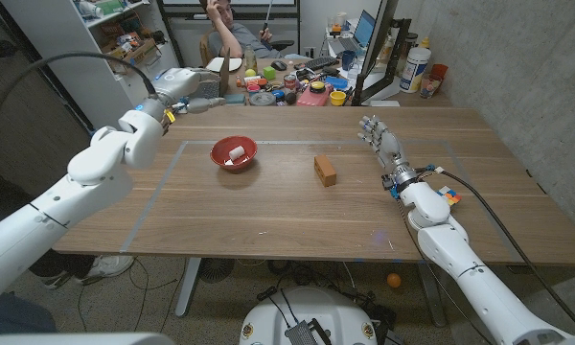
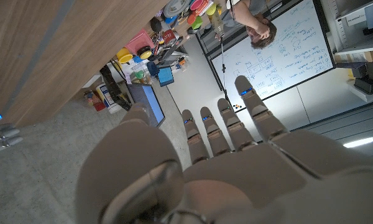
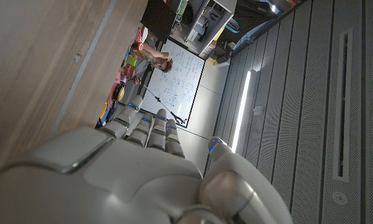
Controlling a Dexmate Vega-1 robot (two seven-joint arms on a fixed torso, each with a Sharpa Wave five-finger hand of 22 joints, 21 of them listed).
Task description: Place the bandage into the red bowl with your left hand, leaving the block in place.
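Fingers on both hands apart, gripping nothing — left hand (image 1: 194,103) raised beyond the red bowl (image 1: 234,153), right hand (image 1: 379,138) past the block (image 1: 325,171). Bandage (image 1: 236,153) sits inside the bowl. Whiteboard writing illegible.

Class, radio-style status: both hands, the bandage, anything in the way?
Left hand open, raised at far edge. Right hand open, empty. Bandage in red bowl. Block apart, nothing blocking.
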